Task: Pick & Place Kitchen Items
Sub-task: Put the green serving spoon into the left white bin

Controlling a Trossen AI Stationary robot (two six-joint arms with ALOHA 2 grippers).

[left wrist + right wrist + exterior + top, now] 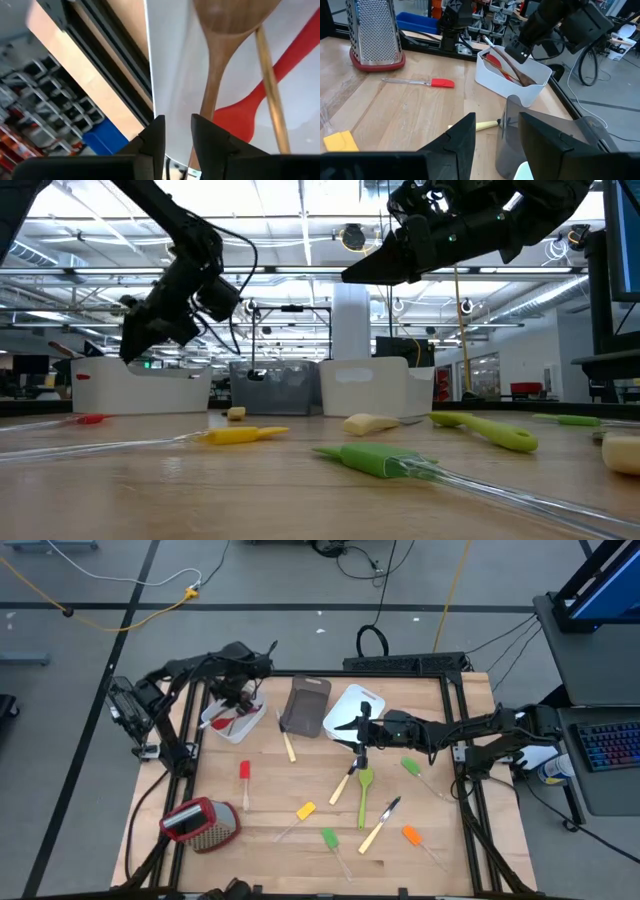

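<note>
High view first, from the left side: the left gripper (pixel 238 698) hangs over the white tub (pixel 232 718) at the table's (pixel 270 775) far-left corner. Its wrist view shows the fingers (pixel 152 142) slightly spread, gripping nothing, just above a wooden spoon (pixel 220 60) and a red spoon (pixel 270 80) lying in the tub. My guess is that these were dropped there to be collected, so the tub serves as the sorting bin.

Near the front-left edge stands the metal grater (pixel 203 822), not part of the job. A red spatula (pixel 244 772) lies between it and the tub, thin clear handle pointing forward.

Toward the middle sit a dark tub (pixel 304 706) and a second white tub (pixel 352 710), with a pale-handled knife (pixel 289 746) just in front of the dark one. A yellow spatula (pixel 303 812) and a green spatula (pixel 330 840) lie farther forward.

The right gripper (pixel 362 730) hovers over the front part of the middle white tub, near a pale-handled knife (pixel 343 783) and a green spoon (pixel 365 785); its fingers (pixel 462 137) are spread and empty, probably lined up for the next pick.

Rightward lie a dark-bladed knife (pixel 380 823), a second green spatula (pixel 412 768) and an orange spatula (pixel 412 836), all loose on bare wood.
</note>
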